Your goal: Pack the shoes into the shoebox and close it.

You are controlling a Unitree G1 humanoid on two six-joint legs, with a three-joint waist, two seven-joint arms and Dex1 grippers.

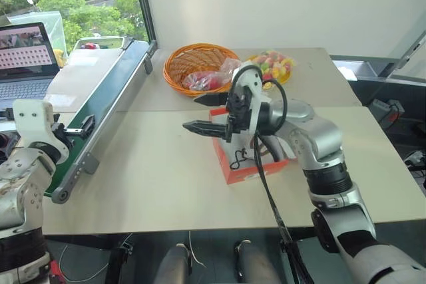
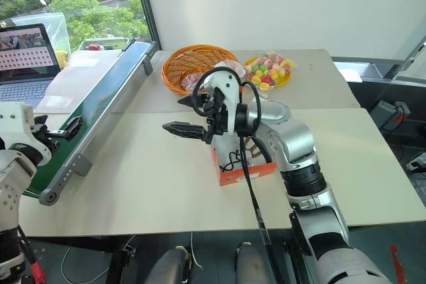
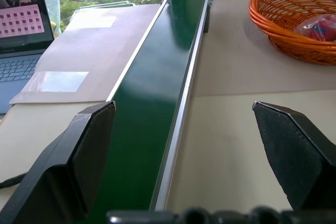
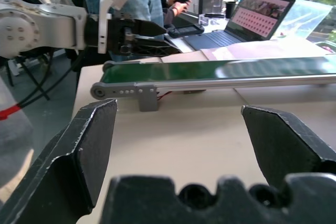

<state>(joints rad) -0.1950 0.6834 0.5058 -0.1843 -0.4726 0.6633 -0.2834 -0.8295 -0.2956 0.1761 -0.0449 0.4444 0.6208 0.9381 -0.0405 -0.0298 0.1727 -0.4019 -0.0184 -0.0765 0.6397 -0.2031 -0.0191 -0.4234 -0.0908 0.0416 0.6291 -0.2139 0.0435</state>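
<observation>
Both pairs of black fingers are spread wide and hold nothing. The right gripper [image 1: 203, 112] is poised level over the open shoebox [image 2: 245, 171], where dark laces can be seen. The left gripper [image 1: 85, 126] hangs by the green conveyor [image 1: 106, 98]. The lid should probably be pushed down squarely; cables and the wicker basket [image 1: 196, 64] crowd the approach.
</observation>
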